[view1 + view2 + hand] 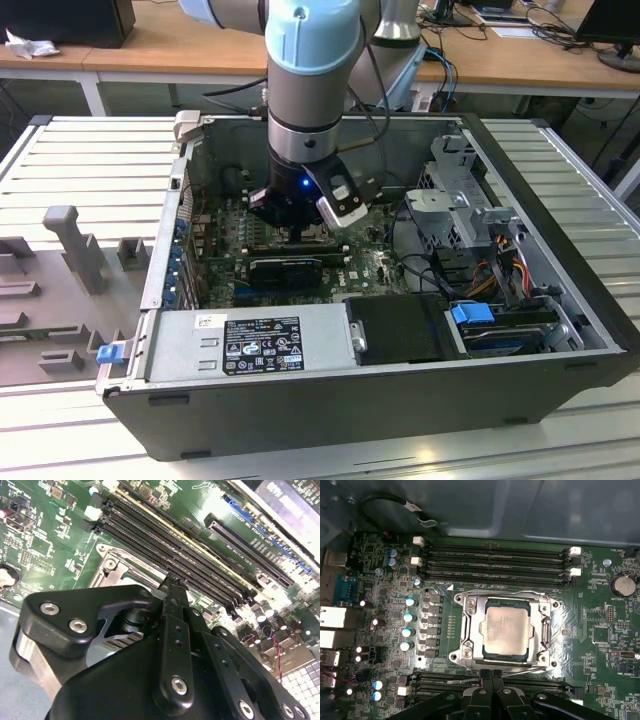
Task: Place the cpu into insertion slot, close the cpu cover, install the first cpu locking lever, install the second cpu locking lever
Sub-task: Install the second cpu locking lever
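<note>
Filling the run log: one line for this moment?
pincer: shut, empty, at socket edge | pale silvery square cpu: seated in socket | silvery steel frame cover: closed

Pale silvery-tan metal on the cpu (pixel 504 632), dull and faintly smudged. Around it the cpu cover (pixel 470 625) gleams as bare steel. The motherboard (pixel 600 630) is glossy green laminate; the memory slots (pixel 495 562) look like black plastic. The gripper (pixel 172 587) is matt black, perhaps anodised metal, with bright screws.

The exterior view looked down from about six o'clock; both wrist views sat close, probably sharing the motherboard (pixel 600 645).
</note>
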Motion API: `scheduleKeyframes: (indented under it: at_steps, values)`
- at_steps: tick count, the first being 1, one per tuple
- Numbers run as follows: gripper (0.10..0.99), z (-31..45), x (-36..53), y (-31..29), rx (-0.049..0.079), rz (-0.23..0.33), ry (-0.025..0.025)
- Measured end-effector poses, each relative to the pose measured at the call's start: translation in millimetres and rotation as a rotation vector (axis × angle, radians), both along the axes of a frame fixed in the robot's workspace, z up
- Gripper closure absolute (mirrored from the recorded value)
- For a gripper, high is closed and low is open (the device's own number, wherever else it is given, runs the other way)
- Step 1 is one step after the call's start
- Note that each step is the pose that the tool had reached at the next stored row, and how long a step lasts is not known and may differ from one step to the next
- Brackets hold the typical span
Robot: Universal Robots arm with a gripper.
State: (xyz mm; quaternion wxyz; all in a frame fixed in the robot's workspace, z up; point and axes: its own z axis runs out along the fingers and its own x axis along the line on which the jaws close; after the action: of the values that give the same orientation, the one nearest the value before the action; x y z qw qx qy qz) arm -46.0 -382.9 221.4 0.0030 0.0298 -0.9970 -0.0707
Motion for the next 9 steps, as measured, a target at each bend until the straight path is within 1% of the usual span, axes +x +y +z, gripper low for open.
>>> scheduleKeyframes:
  at_steps: [1, 3, 5, 8, 9]
  values:
    - [0.98, -0.1, -1.8, -1.9, 0.002, 0.001, 0.0001]
    - [0.98, -0.5, -3.8, -3.0, 0.006, 0.006, 0.0]
    - [0.98, -1.2, -7.9, -4.5, 0.021, 0.016, 0.0]
    - [0.98, -1.6, -12.5, -5.6, 0.032, 0.025, 0.0001]
    - [0.98, -1.7, -13.9, -5.9, 0.032, 0.028, 0.0001]
